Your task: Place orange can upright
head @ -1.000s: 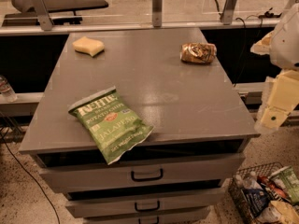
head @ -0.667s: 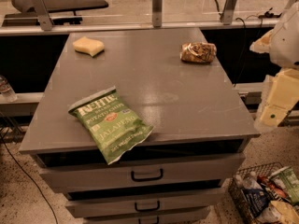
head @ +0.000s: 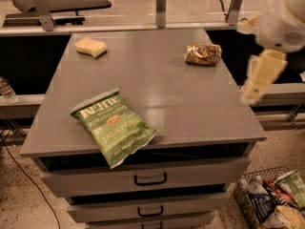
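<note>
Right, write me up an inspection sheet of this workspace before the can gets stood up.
Surface: gray cabinet top, flat, with drawers below.
Job's things: orange can lying on its side near the far right corner.
Clutter: yellow sponge at the far left; green chip bag overhanging the front edge.
Grippers: gripper hangs beyond the right edge of the top, apart from the can.
Cables: black cable on the floor at left.
Surroundings: water bottle on the ledge at left; wire basket of packets at lower right.
</note>
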Robot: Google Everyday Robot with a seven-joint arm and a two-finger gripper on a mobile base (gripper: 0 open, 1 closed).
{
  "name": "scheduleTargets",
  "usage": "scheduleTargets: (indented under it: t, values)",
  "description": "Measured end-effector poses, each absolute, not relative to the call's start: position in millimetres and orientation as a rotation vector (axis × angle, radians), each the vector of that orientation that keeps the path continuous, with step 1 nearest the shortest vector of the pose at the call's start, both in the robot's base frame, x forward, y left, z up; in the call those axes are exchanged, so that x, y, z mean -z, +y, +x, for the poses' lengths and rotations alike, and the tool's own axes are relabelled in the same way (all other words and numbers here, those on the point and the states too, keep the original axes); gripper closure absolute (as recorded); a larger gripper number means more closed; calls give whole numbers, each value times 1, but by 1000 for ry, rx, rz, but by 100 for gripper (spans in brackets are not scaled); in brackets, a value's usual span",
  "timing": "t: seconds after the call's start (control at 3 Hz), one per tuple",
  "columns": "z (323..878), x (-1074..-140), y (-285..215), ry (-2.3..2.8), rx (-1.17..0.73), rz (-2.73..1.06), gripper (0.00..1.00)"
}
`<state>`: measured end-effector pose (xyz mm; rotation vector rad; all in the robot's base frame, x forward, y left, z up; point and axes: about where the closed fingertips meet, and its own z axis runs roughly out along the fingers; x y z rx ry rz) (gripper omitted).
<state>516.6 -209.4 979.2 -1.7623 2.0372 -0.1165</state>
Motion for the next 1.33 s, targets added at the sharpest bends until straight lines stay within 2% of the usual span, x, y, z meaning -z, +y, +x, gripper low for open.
scheduleTargets:
  t: [0.33,0.67,1.33]
  values:
    - [611,-959,-178,1911,90,-1825,0]
    - [680,-944,-140,1819,95,-1851,0]
    - [774,-917,-111,1857,184,-1776,0]
